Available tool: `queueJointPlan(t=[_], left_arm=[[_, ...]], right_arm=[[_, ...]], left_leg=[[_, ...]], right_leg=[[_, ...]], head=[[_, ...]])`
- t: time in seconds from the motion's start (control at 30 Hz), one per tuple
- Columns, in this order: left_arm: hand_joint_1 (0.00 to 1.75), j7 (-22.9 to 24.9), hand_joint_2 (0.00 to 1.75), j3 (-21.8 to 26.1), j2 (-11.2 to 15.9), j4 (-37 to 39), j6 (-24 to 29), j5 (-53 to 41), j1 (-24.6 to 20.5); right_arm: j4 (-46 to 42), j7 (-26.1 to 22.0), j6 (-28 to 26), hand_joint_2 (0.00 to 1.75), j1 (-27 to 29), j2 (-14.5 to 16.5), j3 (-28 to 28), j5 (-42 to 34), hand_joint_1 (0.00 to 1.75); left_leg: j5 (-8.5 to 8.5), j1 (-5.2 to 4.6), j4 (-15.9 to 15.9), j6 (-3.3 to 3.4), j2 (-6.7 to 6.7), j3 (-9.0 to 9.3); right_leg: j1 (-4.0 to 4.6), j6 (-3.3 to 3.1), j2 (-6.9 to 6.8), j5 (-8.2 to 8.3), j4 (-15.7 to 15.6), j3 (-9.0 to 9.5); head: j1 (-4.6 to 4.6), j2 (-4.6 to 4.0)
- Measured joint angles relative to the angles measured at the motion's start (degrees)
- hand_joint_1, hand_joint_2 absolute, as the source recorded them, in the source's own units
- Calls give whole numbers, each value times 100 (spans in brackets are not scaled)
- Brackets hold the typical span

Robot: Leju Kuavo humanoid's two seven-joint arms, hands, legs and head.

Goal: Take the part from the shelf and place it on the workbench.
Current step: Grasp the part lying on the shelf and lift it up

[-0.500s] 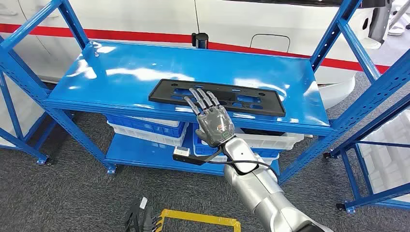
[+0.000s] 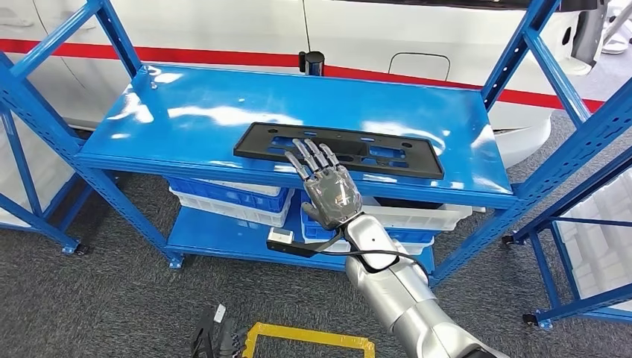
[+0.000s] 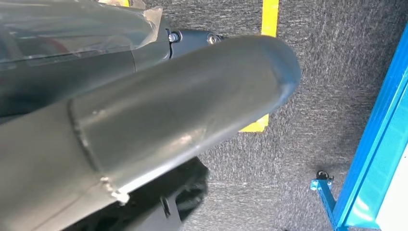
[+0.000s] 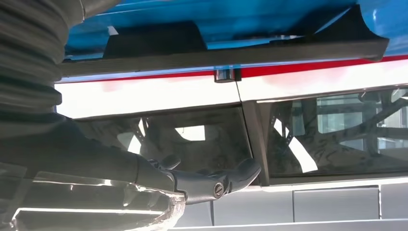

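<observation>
A long flat black part (image 2: 387,153) with cut-outs lies on the top board of the blue shelf (image 2: 223,104), close to the front edge. My right hand (image 2: 328,186) is raised in front of it, back towards me and fingers (image 2: 309,153) spread, their tips over the part's near edge; I cannot tell whether they touch it. The right wrist view looks along the part's dark edge (image 4: 216,55), with the thumb (image 4: 211,183) stretched out and nothing held. My left hand (image 2: 216,339) hangs low near the floor, its thumb (image 3: 183,110) straight and holding nothing.
Blue and white bins (image 2: 231,198) fill the shelf's lower level below my hand. A white vehicle with a red barrier belt in front of it stands behind the shelf. More blue racks stand at the right (image 2: 581,149) and left (image 2: 22,112). Yellow tape (image 2: 313,335) marks the grey carpet.
The whole picture has shifted a little, so the camera moved. My right hand stays at the part's near edge with its fingers spread as before.
</observation>
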Motion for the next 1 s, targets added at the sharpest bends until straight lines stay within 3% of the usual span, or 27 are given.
queueJointPlan(t=[0.07,0.1,0.17,0.27,0.3,0.37,0.4,0.43,0.5,0.57,0.63,0.7,0.77,1.0], left_arm=[[0,-1,0,1,-5,0,7,4,-1],[0,-2,0,1,-7,0,11,9,0],[0,-5,0,1,-11,0,15,18,5],[0,-12,0,1,-13,0,20,23,4],[0,-14,0,1,-10,0,22,25,1],[0,-15,0,1,-7,0,26,26,7],[0,-15,0,1,-5,0,27,26,14],[0,-15,0,1,-3,0,29,26,22],[0,-15,0,1,5,0,31,26,28],[0,-15,0,1,8,0,31,26,22],[0,-15,0,1,3,0,31,26,18],[0,-15,0,1,-2,0,31,26,20],[0,-15,0,2,-5,0,33,26,23],[0,-15,0,3,-17,0,44,26,26]], right_arm=[[-1,-1,0,175,-19,6,0,2,0],[-1,-1,0,175,-27,10,0,4,0],[1,-1,1,175,-28,15,0,7,0],[-2,-1,1,175,-38,32,0,9,0],[-3,-1,1,175,-44,42,0,9,0],[-1,-1,1,175,-46,54,0,9,0],[0,-2,2,175,-38,54,0,9,0],[2,-2,3,175,-30,54,0,9,0],[2,-2,7,175,-22,55,0,9,0],[2,-1,8,175,-27,59,-1,9,0],[2,-1,8,175,-34,61,-1,8,0],[3,-3,8,175,-34,61,-1,7,0],[4,-6,8,175,-31,57,0,5,0],[4,-6,10,175,-45,53,0,2,0]], left_leg=[[-35,-18,24,-48,-11,2],[-52,-31,36,-76,-13,-3],[-71,-45,42,-122,-8,-11],[-210,-17,194,-207,11,-71],[-357,-6,444,-244,15,-185],[-719,22,1232,-309,21,-573],[-830,40,1579,-333,24,-761],[-837,59,1755,-352,29,-876],[-523,104,1417,-386,39,-764],[-125,150,601,-444,44,-381],[-5,143,162,-419,22,-162],[-8,100,141,-308,-3,-168],[18,93,145,-249,-10,-191],[35,64,143,-198,-33,-198]], right_leg=[[38,-42,-8,255,-845,439],[56,-79,-11,321,-1094,576],[89,-146,-7,340,-1183,639],[27,-238,5,347,-1211,661],[1,-267,5,347,-1224,676],[-5,-301,0,337,-1225,686],[-8,-302,-2,334,-1225,686],[-14,-301,-2,333,-1224,687],[-42,-293,2,328,-1221,697],[-58,-251,10,313,-1208,710],[-31,-166,19,309,-1197,701],[-23,-86,21,331,-1215,685],[-39,-73,19,343,-1230,672],[-51,-213,16,416,-1356,750]], head=[[5,0],[2,0],[-11,0],[-31,0],[-49,0],[-87,0],[-90,0],[-91,0],[-90,0],[-96,0],[-107,0],[-113,0],[-111,0],[-56,0]])
